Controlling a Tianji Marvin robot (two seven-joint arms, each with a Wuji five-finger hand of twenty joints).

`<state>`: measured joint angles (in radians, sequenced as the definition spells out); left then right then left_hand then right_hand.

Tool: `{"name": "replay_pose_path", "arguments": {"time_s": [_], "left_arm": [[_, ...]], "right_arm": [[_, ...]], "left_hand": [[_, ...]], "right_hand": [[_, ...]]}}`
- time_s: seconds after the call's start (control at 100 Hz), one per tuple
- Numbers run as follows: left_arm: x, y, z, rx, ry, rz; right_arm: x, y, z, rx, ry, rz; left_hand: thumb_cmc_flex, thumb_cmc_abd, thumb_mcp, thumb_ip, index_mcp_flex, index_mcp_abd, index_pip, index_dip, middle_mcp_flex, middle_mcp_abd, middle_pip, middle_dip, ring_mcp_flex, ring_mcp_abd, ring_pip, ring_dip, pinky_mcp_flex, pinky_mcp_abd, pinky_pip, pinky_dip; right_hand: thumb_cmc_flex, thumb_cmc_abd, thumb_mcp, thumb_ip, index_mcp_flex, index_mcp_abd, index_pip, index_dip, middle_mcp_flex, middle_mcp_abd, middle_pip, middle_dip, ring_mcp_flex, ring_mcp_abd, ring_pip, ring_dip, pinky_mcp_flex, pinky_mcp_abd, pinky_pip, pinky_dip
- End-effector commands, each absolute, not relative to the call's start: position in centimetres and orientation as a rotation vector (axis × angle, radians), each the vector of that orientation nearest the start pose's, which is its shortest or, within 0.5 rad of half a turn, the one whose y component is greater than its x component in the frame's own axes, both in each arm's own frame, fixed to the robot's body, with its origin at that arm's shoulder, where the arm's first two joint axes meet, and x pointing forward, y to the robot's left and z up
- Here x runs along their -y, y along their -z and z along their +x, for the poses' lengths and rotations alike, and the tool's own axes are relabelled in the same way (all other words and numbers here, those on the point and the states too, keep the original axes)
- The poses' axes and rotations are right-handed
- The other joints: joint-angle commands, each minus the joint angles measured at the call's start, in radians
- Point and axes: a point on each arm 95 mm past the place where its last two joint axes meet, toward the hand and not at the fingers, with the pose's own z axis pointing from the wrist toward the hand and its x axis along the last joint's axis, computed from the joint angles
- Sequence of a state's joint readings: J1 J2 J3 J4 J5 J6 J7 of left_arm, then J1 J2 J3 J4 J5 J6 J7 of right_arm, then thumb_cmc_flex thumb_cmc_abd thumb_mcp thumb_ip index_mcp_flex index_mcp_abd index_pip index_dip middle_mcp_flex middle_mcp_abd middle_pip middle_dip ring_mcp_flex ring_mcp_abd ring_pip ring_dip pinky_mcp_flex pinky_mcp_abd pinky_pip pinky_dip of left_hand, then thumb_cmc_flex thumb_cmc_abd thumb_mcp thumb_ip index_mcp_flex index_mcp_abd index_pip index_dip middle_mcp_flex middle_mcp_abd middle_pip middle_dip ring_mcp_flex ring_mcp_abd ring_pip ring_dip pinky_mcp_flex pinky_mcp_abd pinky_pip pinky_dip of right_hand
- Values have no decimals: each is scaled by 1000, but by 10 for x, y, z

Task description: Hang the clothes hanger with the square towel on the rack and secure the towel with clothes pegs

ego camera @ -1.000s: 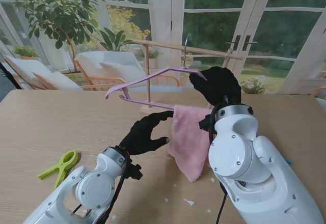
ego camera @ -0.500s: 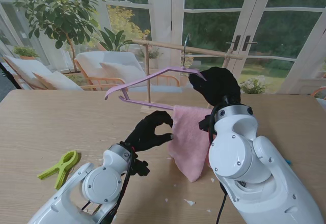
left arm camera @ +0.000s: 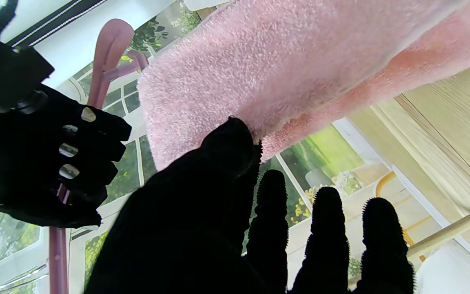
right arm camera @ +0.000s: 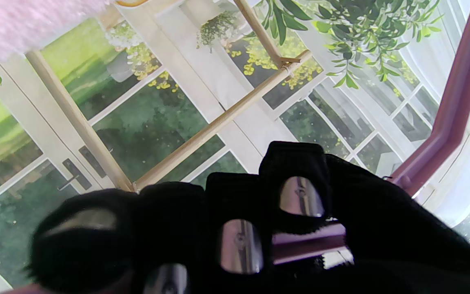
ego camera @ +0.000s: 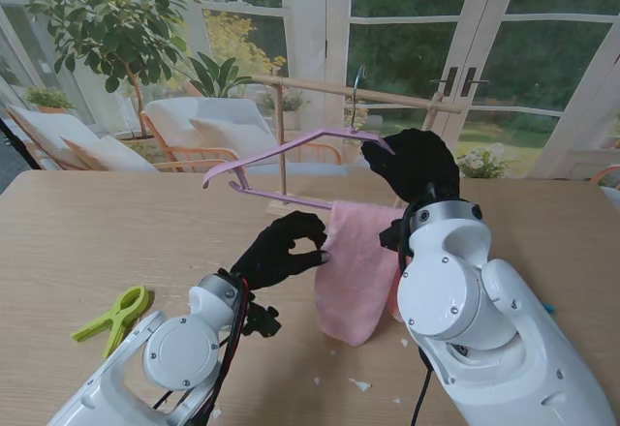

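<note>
Gripping hanger point(right arm camera: 447, 110): right robot hand point(right arm camera: 227, 232); left robot hand point(left arm camera: 227, 212) pinching towel point(left arm camera: 284, 69) edge.

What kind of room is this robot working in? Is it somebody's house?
It looks like a bright sunroom or conservatory, though it could be a staged demo space. Glazed doors open onto greenery, a potted tree and lounge chairs stand behind the wooden table, and a small wooden drying rack sits on it.

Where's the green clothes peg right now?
In the stand view the green clothes peg lies on the table at the robot's left, near the left arm, well apart from the pink towel.
</note>
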<state>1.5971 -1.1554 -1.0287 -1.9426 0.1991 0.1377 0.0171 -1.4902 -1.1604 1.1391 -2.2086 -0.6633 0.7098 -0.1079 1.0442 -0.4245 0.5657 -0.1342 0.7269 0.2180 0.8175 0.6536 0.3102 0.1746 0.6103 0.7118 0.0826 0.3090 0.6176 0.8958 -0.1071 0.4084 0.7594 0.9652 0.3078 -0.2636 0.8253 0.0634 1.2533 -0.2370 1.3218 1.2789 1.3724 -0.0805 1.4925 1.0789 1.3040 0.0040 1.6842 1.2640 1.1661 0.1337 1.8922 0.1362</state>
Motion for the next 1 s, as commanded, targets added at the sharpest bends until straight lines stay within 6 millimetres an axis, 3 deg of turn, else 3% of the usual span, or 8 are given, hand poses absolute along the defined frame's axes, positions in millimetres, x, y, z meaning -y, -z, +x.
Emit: {"name": "replay_pose_path", "arguments": {"time_s": [0.0, 0.18, 0.36, 0.42, 0.5, 0.69, 0.85, 0.99], "left_arm": [[124, 242, 344, -1168, 2248, -1893], [123, 241, 343, -1177, 2254, -1908], [121, 238, 338, -1160, 2262, -1946], [119, 235, 336, -1145, 2267, -1948], [115, 229, 333, -1129, 2279, -1952], [111, 213, 326, -1096, 2331, -1955], [110, 198, 324, -1079, 2368, -1934], [111, 183, 325, -1069, 2386, -1923]], "right_arm": [[-61, 114, 359, -708, -1776, 1503], [-61, 113, 359, -710, -1781, 1500], [-57, 115, 360, -704, -1761, 1489], [-54, 117, 361, -698, -1750, 1491], [-52, 120, 362, -692, -1732, 1493], [-47, 126, 365, -688, -1695, 1499], [-44, 132, 365, -691, -1690, 1524], [-42, 137, 364, -696, -1690, 1546]], "left_hand": [[55, 26, -13, -8, 4, 3, 89, 41, -10, 10, 29, 16, -17, -14, 11, 6, -12, -24, -19, 11], [99, 16, 2, -1, 49, -11, 32, -23, 42, 23, 31, 27, 4, -4, 23, 13, -11, -13, -1, 18], [112, 25, -12, 1, 47, 34, 41, -20, 154, 64, 32, 263, 44, 29, 78, 43, -8, 8, 60, 13], [120, 42, -45, 7, 29, 18, 44, 22, 305, 73, -45, 371, 124, 80, 128, 74, 3, 42, 164, 14], [123, 54, -61, 6, 14, 5, 50, 49, 539, 110, -107, 319, 307, 171, 169, 61, 89, 127, 269, -14], [167, 87, -129, 21, -24, 7, 71, 87, 714, 183, 120, 89, 600, 257, 308, 44, 315, 286, 485, -66], [187, 91, -132, 23, -42, 21, 92, 78, 764, 169, 282, 99, 719, 253, 434, 84, 461, 290, 549, 28], [205, 99, -147, 31, -47, 10, 115, 76, 762, 171, 361, 145, 742, 237, 502, 125, 497, 290, 571, 97]], "right_hand": [[7, 75, -6, 40, 73, -13, 5, 19, 73, 47, 93, 5, 5, -35, 175, 56, 82, -186, 202, 1175], [6, 74, -6, 40, 73, -13, 5, 20, 73, 47, 93, 5, 5, -36, 175, 56, 82, -186, 202, 1174], [5, 76, -6, 41, 73, -14, 5, 21, 73, 46, 92, 4, 5, -37, 175, 56, 82, -187, 202, 1173], [5, 76, -6, 41, 73, -14, 5, 21, 73, 46, 92, 4, 5, -36, 175, 56, 82, -187, 202, 1173], [6, 76, -6, 41, 73, -14, 5, 21, 73, 46, 92, 4, 5, -35, 175, 55, 82, -187, 202, 1172], [7, 78, -8, 40, 73, -14, 5, 22, 73, 46, 92, 4, 5, -36, 175, 55, 82, -187, 202, 1172], [8, 78, -8, 40, 73, -14, 5, 22, 73, 46, 92, 4, 5, -36, 175, 55, 82, -187, 202, 1172], [9, 77, -8, 40, 73, -11, 3, 21, 73, 46, 92, 4, 5, -35, 175, 55, 82, -187, 202, 1172]]}}
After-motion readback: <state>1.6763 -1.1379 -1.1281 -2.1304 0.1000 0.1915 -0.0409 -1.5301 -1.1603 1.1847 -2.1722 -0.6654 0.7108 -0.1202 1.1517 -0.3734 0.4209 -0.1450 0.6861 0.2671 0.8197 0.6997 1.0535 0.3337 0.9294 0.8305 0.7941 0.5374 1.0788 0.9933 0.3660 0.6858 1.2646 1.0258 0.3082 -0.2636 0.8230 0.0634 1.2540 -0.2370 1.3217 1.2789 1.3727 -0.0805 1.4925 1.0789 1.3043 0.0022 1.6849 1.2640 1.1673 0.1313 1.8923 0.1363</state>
